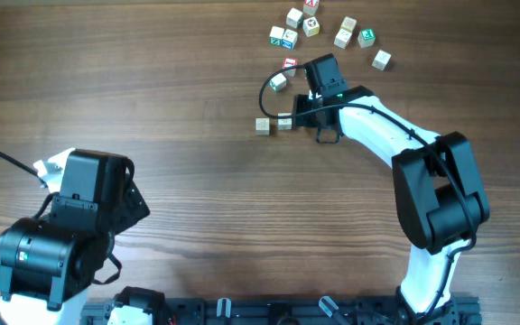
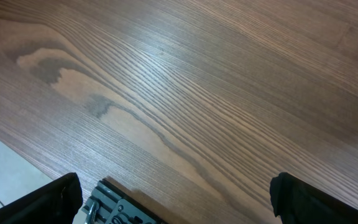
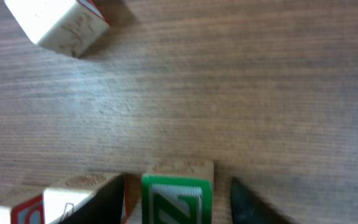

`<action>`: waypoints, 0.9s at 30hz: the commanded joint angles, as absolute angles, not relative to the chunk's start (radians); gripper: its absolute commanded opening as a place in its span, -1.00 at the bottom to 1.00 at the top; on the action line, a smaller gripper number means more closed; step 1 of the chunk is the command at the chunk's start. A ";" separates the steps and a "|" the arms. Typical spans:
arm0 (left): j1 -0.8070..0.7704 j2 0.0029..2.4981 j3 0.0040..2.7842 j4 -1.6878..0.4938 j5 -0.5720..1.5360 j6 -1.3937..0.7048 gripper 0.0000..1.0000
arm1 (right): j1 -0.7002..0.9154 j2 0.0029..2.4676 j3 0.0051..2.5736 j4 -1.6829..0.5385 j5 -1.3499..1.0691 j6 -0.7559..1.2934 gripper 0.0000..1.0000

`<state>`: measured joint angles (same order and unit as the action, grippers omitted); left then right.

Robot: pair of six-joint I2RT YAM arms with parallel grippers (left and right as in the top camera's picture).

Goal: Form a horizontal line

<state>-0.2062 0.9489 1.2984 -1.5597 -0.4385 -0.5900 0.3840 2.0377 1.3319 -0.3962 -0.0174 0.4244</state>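
I am watching a lab bench: left arm [image 1: 61,239] and right arm [image 1: 441,194] are standing on black rail [image 1: 269,312] at the table's [image 1: 197,181] near edge.

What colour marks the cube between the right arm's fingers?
Green; the cube shows best in the right wrist view.
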 commanded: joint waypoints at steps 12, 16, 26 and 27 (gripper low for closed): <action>-0.198 0.942 1.294 -1.557 -0.455 -0.611 1.00 | 0.389 1.890 1.331 -0.360 0.135 0.526 0.76; -0.198 0.942 1.294 -1.557 -0.455 -0.611 1.00 | 0.383 1.921 1.331 -0.360 0.190 0.556 0.29; -0.198 0.942 1.294 -1.557 -0.455 -0.611 1.00 | 0.296 2.048 1.331 -0.425 0.190 0.731 -0.62; -0.198 0.942 1.294 -1.557 -0.455 -0.611 1.00 | 0.294 2.049 1.331 -0.430 0.162 0.717 -0.64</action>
<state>-0.2062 0.9489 1.2984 -1.5597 -0.4385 -0.5900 0.3115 2.0483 1.3308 -0.4221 0.2028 0.6895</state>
